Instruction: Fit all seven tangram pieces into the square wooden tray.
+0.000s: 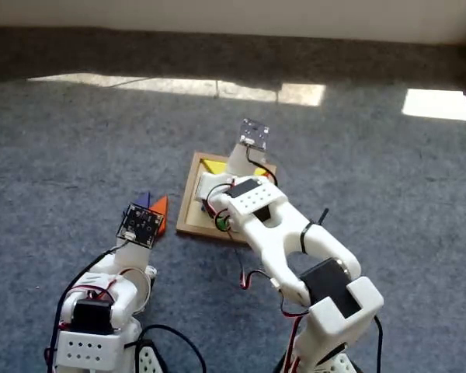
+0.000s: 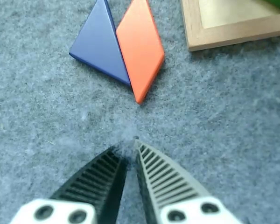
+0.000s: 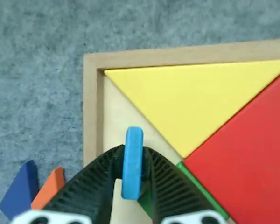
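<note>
The square wooden tray (image 1: 188,210) (image 3: 90,107) (image 2: 196,32) lies on the carpet and holds a yellow triangle (image 3: 191,100) (image 1: 212,166), a red piece (image 3: 252,158) and a green piece (image 3: 196,186). My right gripper (image 3: 132,172) hangs over the tray's bare left part, shut on a light blue piece (image 3: 132,161) held on edge. A dark blue triangle (image 2: 99,44) (image 1: 143,200) and an orange parallelogram (image 2: 141,46) (image 1: 160,210) lie side by side on the carpet left of the tray. My left gripper (image 2: 129,154) is shut just short of the orange piece, holding nothing.
Grey carpet (image 1: 373,171) surrounds the tray, with sunlit patches (image 1: 435,103) at the back. The right arm's body (image 1: 295,249) covers the tray's right side in the high view.
</note>
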Robot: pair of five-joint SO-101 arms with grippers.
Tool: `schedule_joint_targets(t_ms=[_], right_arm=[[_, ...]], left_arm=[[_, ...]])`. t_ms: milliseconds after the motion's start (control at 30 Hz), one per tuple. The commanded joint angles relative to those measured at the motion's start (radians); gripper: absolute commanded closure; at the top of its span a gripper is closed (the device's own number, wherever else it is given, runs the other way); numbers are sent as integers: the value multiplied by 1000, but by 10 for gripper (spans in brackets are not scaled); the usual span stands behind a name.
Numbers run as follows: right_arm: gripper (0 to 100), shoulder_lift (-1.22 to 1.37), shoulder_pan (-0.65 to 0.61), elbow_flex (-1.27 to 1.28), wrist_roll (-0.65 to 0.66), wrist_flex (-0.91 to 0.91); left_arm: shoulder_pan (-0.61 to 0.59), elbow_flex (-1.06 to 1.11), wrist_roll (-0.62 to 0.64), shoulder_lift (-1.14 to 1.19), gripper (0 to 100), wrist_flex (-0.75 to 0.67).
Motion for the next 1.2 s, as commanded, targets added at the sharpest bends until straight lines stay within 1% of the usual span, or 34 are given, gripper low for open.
schedule_joint_targets(t_ms=[0, 100, 200, 333, 500, 533, 800, 967, 1167], right_arm=[[988, -12, 15, -24, -3, -19], [988, -12, 15, -24, 6, -19], [988, -10, 15, -24, 55, -19], [985, -10, 15, -24, 66, -19], [889, -10, 15, -22, 66, -15], [885, -10, 15, -22, 66, -15], [885, -18, 15, -22, 68, -12], [885, -24, 15, -25, 68, 39], [885, -111, 50, -16, 69, 44]], left_arm=[[-12, 21, 9, -33, 993, 2], [-12, 21, 9, -33, 993, 2], [-12, 21, 9, -33, 993, 2], [-12, 21, 9, -33, 993, 2], [-12, 21, 9, -33, 993, 2], [-12, 21, 9, -33, 993, 2], [-12, 21, 9, -33, 993, 2], [-12, 21, 9, -33, 993, 2], [-12, 21, 9, -33, 993, 2]])
